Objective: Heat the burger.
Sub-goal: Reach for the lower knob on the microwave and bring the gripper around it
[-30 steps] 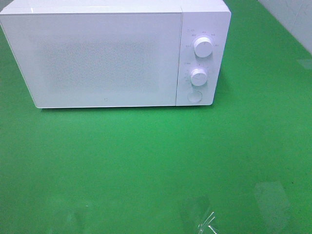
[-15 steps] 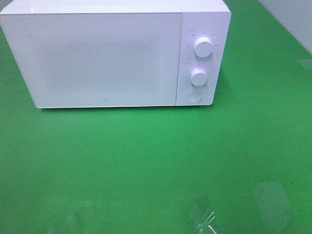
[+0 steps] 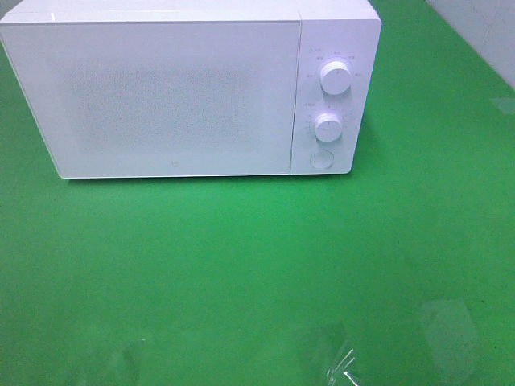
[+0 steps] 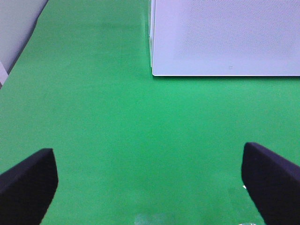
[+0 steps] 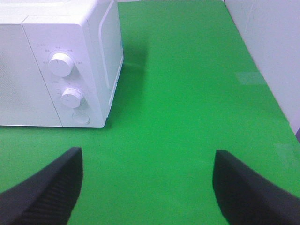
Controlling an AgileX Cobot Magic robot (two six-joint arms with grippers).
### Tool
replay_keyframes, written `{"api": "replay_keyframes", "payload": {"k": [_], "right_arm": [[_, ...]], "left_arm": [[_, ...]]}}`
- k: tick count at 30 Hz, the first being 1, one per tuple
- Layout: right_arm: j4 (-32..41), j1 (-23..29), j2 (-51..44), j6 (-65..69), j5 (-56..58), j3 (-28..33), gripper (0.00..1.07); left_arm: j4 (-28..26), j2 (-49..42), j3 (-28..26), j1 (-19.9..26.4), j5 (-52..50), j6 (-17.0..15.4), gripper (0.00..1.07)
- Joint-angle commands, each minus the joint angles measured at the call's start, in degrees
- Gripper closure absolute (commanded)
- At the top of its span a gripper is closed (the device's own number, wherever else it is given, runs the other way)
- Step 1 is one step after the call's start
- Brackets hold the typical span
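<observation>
From my seat I see the microwave (image 3: 189, 92) standing at the far side of the green desk (image 3: 257, 265), its door (image 3: 161, 96) shut flush against the body. The control strip faces me on the right of it: an upper knob (image 3: 335, 77), a lower knob (image 3: 327, 126) and a round button (image 3: 322, 159) beneath them. The markings around the knobs are too small for me to read a setting.

The burger shows in none of my three views. The door panel is pale and dotted, and I cannot see through it, so I cannot say whether the burger sits inside or is somewhere off camera.

The left pincer (image 4: 146, 150) is spread wide with nothing between its jaws, looking along the desk at the door's hinge-side corner. The right pincer (image 5: 147, 152) is likewise spread and empty, facing the control strip. Neither arm shows in the high view, so I judge both hang back at the near edge, clear of the door's swing.

My reading is that the right arm is lined up on the controls because that side carries the button and knobs. With no burger visible, I would not commit to a step before finding it.
</observation>
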Motion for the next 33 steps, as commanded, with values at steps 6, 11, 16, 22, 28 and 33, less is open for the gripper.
{"api": "replay_keyframes", "payload": {"k": [6,11,16,22,28,33], "right_arm": [[-0.11,-0.23,9.34,-0.11,-8.82,-0.17,0.32],[-0.06,-0.23,14.44,-0.11,-12.55,-0.17,0.32],[0.0,-0.23,19.37,-0.06,-15.58,-0.17,0.32],[-0.06,-0.23,23.61,0.06,-19.02,0.63,0.32],[0.0,-0.23,27.27,0.06,-37.82,9.91,0.33],[0.0,-0.23,29.11,0.06,-44.18,12.15,0.33]], "left_arm": [[0.06,-1.55,0.17,0.06,-0.17,-0.06,0.06],[0.06,-1.55,0.17,0.06,-0.17,-0.06,0.06],[0.06,-1.55,0.17,0.06,-0.17,-0.06,0.06],[0.06,-1.55,0.17,0.06,-0.17,-0.06,0.06],[0.06,-1.55,0.17,0.06,-0.17,-0.06,0.06],[0.06,-1.55,0.17,0.06,-0.17,-0.06,0.06]]}}
